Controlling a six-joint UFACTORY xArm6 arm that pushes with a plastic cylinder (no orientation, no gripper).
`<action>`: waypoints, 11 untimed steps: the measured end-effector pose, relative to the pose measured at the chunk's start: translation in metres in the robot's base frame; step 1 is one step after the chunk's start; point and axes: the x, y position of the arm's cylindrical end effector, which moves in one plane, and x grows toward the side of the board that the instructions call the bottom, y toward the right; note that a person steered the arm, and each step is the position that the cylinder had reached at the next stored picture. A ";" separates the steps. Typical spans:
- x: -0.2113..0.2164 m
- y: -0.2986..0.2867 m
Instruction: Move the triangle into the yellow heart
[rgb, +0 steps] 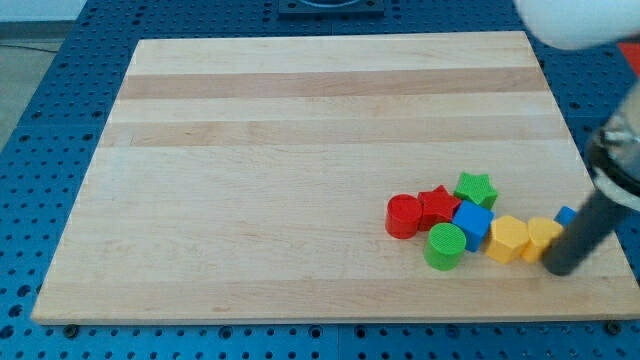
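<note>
You are seeing my tip (557, 268) sitting at cluster's right end, touching yellow heart (543, 238); no gripper, bare rod. Blue triangle (567, 215) is peeking behind rod, already beside heart.

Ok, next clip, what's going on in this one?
A robot arm with a dark rod is pushing coloured blocks on a wooden board. My tip sits at the right end of a tight cluster near the view's bottom right, against a yellow block, likely the heart, with a small blue block, probably the triangle, partly hidden behind the rod. Further left lie a yellow hexagon, blue cube, green cylinder, green star, red star and red cylinder.
</note>
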 end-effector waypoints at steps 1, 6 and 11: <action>-0.015 -0.028; -0.001 0.119; -0.046 0.076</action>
